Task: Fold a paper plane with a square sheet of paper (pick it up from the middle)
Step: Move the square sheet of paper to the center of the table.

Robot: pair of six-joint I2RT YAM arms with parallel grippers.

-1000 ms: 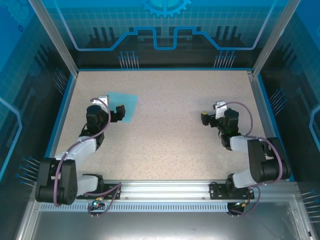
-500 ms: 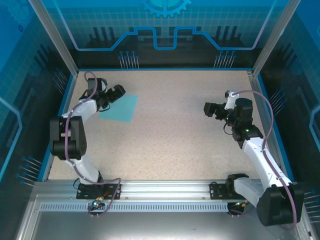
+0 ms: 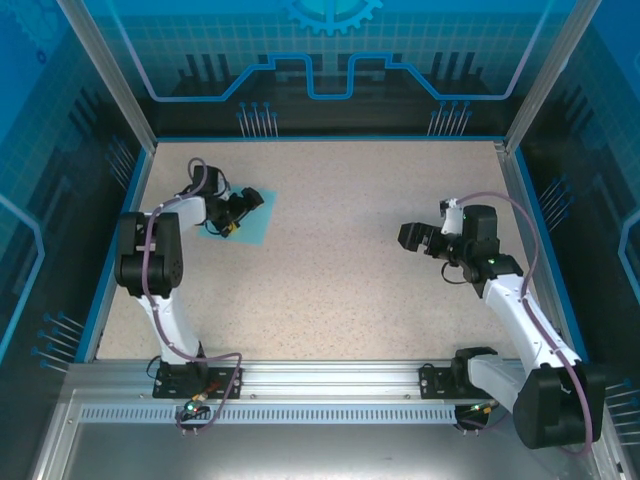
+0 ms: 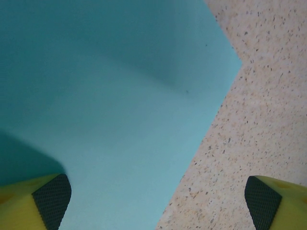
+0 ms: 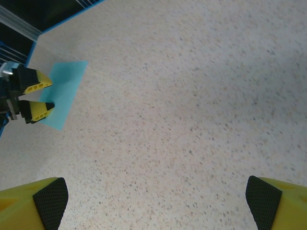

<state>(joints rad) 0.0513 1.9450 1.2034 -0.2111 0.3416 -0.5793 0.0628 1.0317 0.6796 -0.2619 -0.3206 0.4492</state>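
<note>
Over the speckled table's [image 3: 330,300] far left, the left pincer [image 4: 156,199], fingers spread, hangs close above the flat turquoise-blue square sheet of paper [image 3: 258,226], likely to pinch its middle; the right pincer [image 5: 157,200] hangs well apart, likewise spread.

Enclosed work cell: speckled beige stone-pattern tabletop [image 3: 340,270] within blue translucent panels.

A thin blue border strip [image 3: 330,139] edges the tabletop at back and sides. Behind the tabletop stands a translucent blue back panel [image 3: 330,45] printed with a grid, a gear and circuit lines. Two slanted aluminium frame posts [image 3: 105,70] rise at the tabletop's rear corners. A ribbed aluminium rail [image 3: 330,378] runs along its near edge, with a grey metal sheet [image 3: 330,450] nearer. Lighting is even and the shadows are soft.
</note>
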